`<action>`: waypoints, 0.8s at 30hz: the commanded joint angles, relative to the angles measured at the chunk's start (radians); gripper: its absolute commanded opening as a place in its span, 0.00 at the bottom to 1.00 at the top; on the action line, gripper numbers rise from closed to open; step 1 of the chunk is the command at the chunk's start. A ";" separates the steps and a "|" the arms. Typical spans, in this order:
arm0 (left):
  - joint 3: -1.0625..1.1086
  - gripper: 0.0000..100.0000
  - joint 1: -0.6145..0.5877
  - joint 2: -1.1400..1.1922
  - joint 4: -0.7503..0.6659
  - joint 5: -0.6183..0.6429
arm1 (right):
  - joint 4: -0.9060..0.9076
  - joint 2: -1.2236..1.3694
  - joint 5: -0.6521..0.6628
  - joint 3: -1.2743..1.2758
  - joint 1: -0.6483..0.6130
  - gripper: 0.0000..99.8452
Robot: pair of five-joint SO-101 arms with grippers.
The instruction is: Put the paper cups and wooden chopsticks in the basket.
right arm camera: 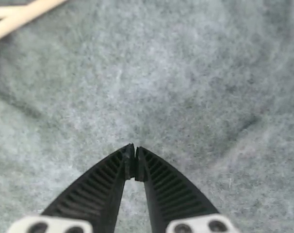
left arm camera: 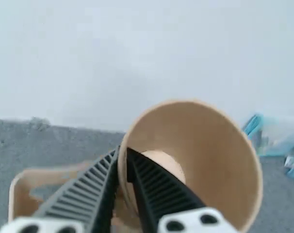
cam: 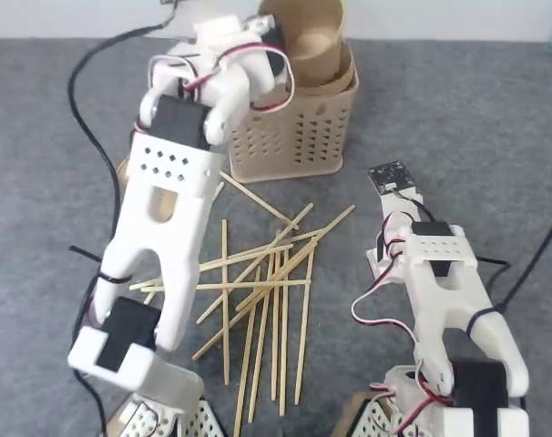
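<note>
The left gripper (left arm camera: 123,162) is pinching the wall of a paper cup (left arm camera: 210,145), with one finger (left arm camera: 84,199) outside the rim and the other inside. From above, the cup (cam: 312,36) is hanging tilted over the basket (cam: 294,137) at the far side of the grey carpet (cam: 458,109). What looks like a second cup (cam: 347,80) is sitting in the basket just under it.

The wooden chopsticks (cam: 258,282) are lying in a loose, crossed pile on the carpet between the two arms, near the front of the basket and well apart from the left gripper.

The right gripper (right arm camera: 136,162) is hovering low over bare carpet, its fingers pressed together on nothing. The ends of a few chopsticks (right arm camera: 21,14) are lying a little way off from its tips.
</note>
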 commanded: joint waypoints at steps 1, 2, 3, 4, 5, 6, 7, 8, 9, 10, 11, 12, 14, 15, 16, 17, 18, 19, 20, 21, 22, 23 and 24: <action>-0.162 0.01 0.006 -0.002 -0.015 0.003 | -0.012 -0.005 0.014 -0.005 -0.008 0.01; -0.174 0.01 0.009 -0.002 -0.015 0.017 | -0.012 -0.005 0.014 -0.005 -0.008 0.01; -0.182 0.01 0.015 -0.002 -0.015 0.031 | -0.012 -0.005 0.014 -0.005 -0.008 0.01; -0.183 0.01 0.023 -0.002 -0.015 0.037 | -0.012 -0.005 0.014 -0.005 -0.008 0.01; -0.179 0.01 0.031 0.000 -0.015 0.035 | -0.012 -0.005 0.014 -0.005 -0.008 0.01; -0.166 0.01 0.040 0.002 -0.015 0.031 | -0.012 -0.005 0.014 -0.005 -0.008 0.01; -0.147 0.01 0.048 0.008 -0.020 0.025 | -0.012 -0.005 0.014 -0.005 -0.008 0.01; -0.134 0.01 0.052 0.020 -0.023 0.017 | -0.012 -0.005 0.014 -0.005 -0.008 0.01; -0.131 0.01 0.052 0.034 -0.023 0.012 | -0.012 -0.005 0.014 -0.005 -0.008 0.01; -0.128 0.01 0.046 0.051 -0.023 0.012 | -0.012 -0.005 0.014 -0.005 -0.008 0.01; -0.128 0.01 0.044 0.071 -0.023 0.011 | -0.012 -0.005 0.014 -0.005 -0.008 0.01; -0.128 0.01 0.038 0.092 -0.023 0.011 | -0.012 -0.005 0.014 -0.005 -0.008 0.01; -0.131 0.01 0.012 0.130 -0.023 0.011 | -0.012 -0.005 0.014 -0.006 -0.007 0.01; -0.133 0.01 0.002 0.150 -0.025 0.011 | -0.012 -0.005 0.014 -0.006 -0.007 0.01; -0.133 0.01 -0.006 0.167 -0.029 0.011 | -0.012 -0.005 0.014 -0.006 -0.007 0.01; -0.133 0.01 -0.014 0.184 -0.038 0.011 | -0.012 -0.005 0.014 -0.006 -0.007 0.01; -0.133 0.01 -0.026 0.199 -0.041 0.011 | -0.012 -0.005 0.014 -0.006 -0.007 0.01; -0.133 0.01 -0.031 0.212 -0.041 0.011 | -0.012 -0.005 0.014 -0.006 -0.007 0.01; -0.131 0.01 -0.034 0.222 -0.038 0.011 | -0.012 -0.005 0.014 -0.006 -0.007 0.01; -0.128 0.01 -0.034 0.229 -0.035 0.012 | -0.012 -0.005 0.014 -0.006 -0.007 0.01; -0.127 0.01 -0.034 0.236 -0.029 0.012 | -0.012 -0.005 0.014 -0.006 -0.007 0.01; -0.131 0.01 -0.034 0.244 -0.017 0.012 | -0.013 -0.005 0.014 -0.006 -0.007 0.01; -0.133 0.01 -0.034 0.247 -0.011 0.012 | -0.013 -0.005 0.014 -0.006 -0.007 0.01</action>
